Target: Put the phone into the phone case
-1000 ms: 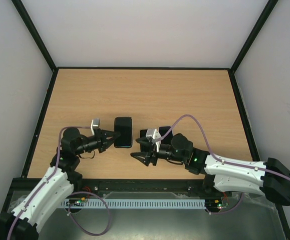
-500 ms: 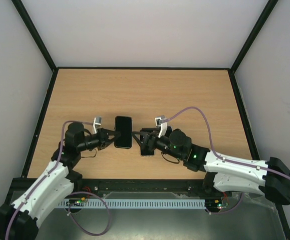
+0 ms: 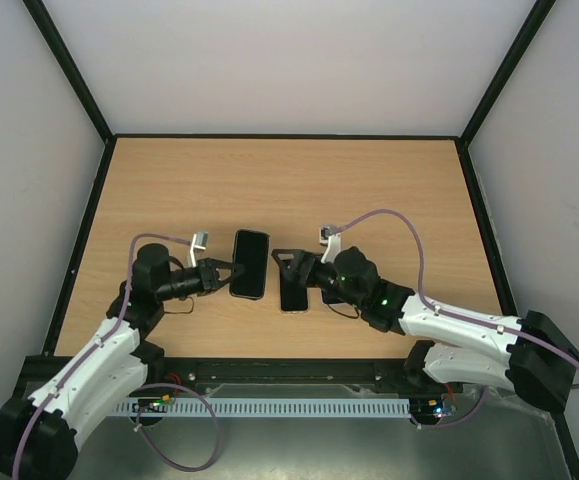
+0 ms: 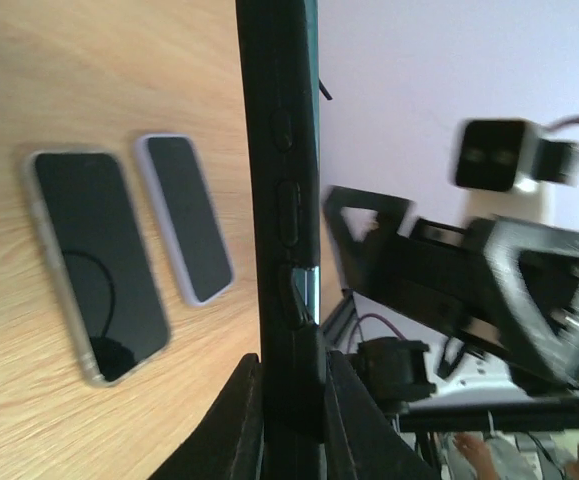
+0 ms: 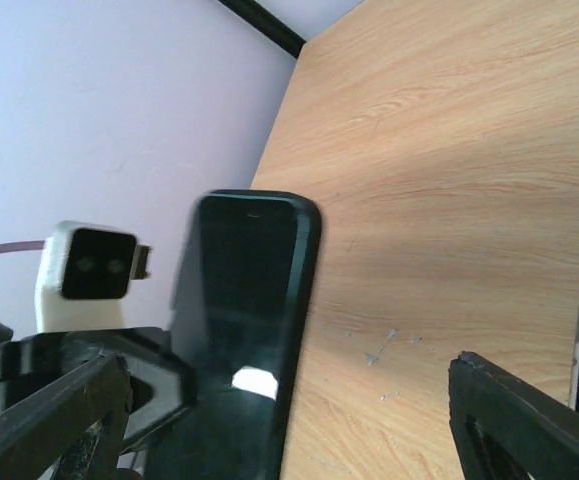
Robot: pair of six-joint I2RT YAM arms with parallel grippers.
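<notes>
My left gripper [image 3: 231, 270] is shut on the left long edge of a black phone case [image 3: 249, 264] and holds it above the table. In the left wrist view the case [image 4: 281, 190] stands edge-on between my fingers [image 4: 239, 420], with a shiny phone edge showing inside it. My right gripper [image 3: 289, 266] is open and empty, just right of the case. The right wrist view shows the dark glossy face of the case [image 5: 244, 320] between my spread right fingertips [image 5: 529, 420]. A grey-rimmed phone [image 3: 294, 291] lies flat below the right gripper.
A second flat phone with a lilac rim [image 4: 184, 215] lies beside the grey-rimmed one [image 4: 94, 265]; my right arm partly covers it in the top view. Black frame rails [image 3: 89, 230] border the wooden table [image 3: 369, 190].
My right gripper has moved toward the far side of the table, beside the held case. My left gripper has shifted the case slightly right and tilted it.
</notes>
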